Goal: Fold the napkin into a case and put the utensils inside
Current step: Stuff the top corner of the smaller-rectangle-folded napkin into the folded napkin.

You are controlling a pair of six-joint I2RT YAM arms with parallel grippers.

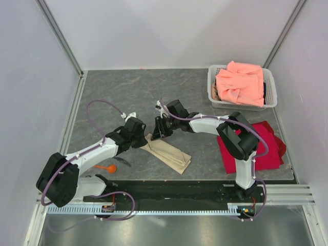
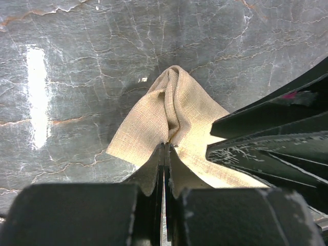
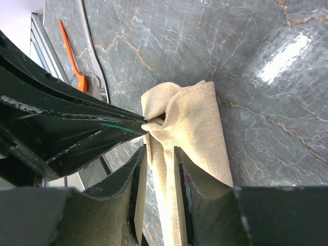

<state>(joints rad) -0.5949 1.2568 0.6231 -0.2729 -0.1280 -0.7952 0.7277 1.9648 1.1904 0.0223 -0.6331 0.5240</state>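
A grey marbled desk [image 1: 128, 92] between white walls carries the beige-tan woven cloth napkin [image 1: 169, 154], folded into a long strip that trails from both tools back toward the arm bases. The left tool [image 2: 165, 148] is pinched shut on a raised fold at the strip's end. The right tool [image 3: 160, 154], facing it, is partly open at that same end. The cloth looks light and limp and is probably best gripped at its edges. Only the top view shows the strip's whole length. The right wrist view, unlike the left, catches the small orange plastic spoon [image 3: 72, 56] beyond the left tool.
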